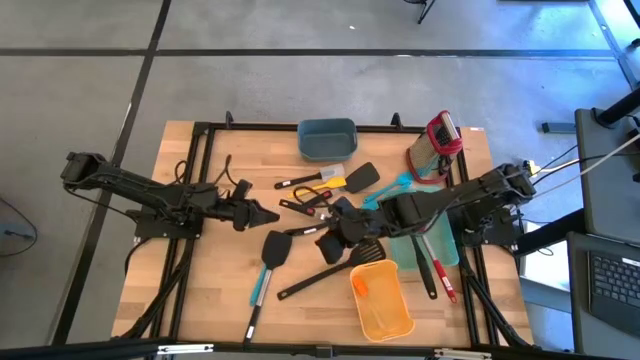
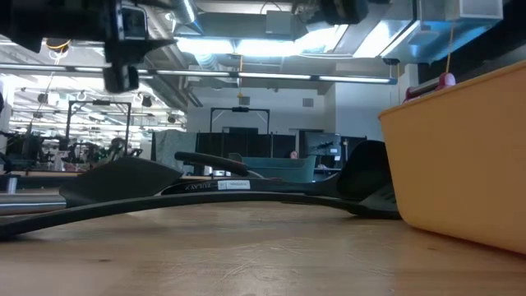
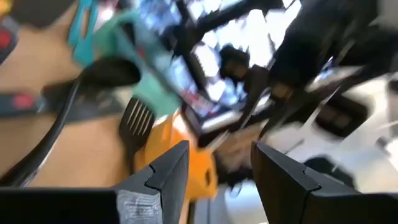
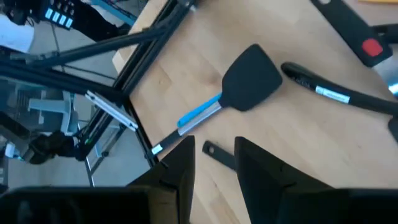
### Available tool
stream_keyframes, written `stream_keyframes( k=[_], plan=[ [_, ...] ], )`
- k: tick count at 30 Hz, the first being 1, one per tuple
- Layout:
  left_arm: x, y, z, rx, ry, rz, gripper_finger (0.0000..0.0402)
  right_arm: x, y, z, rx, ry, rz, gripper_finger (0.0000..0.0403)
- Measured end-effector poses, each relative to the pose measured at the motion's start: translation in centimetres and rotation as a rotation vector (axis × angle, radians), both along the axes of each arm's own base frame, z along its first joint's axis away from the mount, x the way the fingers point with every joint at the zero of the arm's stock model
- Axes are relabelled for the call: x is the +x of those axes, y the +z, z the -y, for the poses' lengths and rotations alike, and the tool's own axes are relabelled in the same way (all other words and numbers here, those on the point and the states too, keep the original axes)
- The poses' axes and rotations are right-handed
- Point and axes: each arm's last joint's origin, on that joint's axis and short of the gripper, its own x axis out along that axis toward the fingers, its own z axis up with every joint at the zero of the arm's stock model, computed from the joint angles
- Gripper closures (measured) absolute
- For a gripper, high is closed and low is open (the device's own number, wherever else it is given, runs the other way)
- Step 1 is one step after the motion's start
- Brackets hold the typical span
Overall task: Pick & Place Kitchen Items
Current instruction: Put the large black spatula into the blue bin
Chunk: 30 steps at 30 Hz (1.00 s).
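Observation:
Several long-handled utensils lie in a heap at the table's middle [image 1: 330, 205]. Among them are a black turner with a blue and silver handle [image 1: 268, 258], also in the right wrist view [image 4: 249, 84], a black utensil with a long handle [image 1: 320, 280], a slotted black turner [image 3: 137, 121] and teal spatulas [image 1: 395, 188]. My left gripper [image 1: 272, 215] is open and empty above the table, left of the heap; its fingers show apart in the left wrist view [image 3: 221, 168]. My right gripper [image 1: 328, 243] hovers open over the heap's near side [image 4: 214, 165], above a black handle's end [image 4: 213, 151].
A dark teal bin [image 1: 327, 138] stands at the far edge and a red grater [image 1: 440, 140] at the far right. An orange bin [image 1: 380, 300] sits near the front edge, with a pale teal tray [image 1: 425, 250] beside it. Bare wood lies at the front left.

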Motion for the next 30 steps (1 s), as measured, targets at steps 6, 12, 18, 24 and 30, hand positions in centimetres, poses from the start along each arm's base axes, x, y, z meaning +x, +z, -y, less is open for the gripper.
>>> stream_keyframes(
  k=[6, 12, 18, 24, 30],
  plan=[
    [-0.5, -1.8, 1.1, -0.094, -0.246, -0.211, 0.0242, 0.3, 0.0, 0.8, 0.002, -0.021, -0.002, 0.0288],
    [-1.4, -2.1, 3.5, -0.2, -0.41, -0.293, 0.0249, 0.3, 0.0, 1.1, 0.005, -0.002, -0.005, 0.0288],
    [-2.3, -2.2, 5.9, -0.28, -0.372, -0.329, 0.0254, 0.9, -0.4, 1.9, 0.014, 0.162, -0.018, 0.0288],
    [-3.1, -2.7, 7.8, -0.377, -0.229, -0.339, 0.0254, 2.4, -2.1, 3.3, 0.009, 0.286, -0.037, 0.0288],
    [-2.9, -2.3, 10.1, -0.444, -0.152, -0.245, 0.0254, 5.3, -6.4, 4.4, 0.021, 0.405, -0.063, 0.0288]
  ],
)
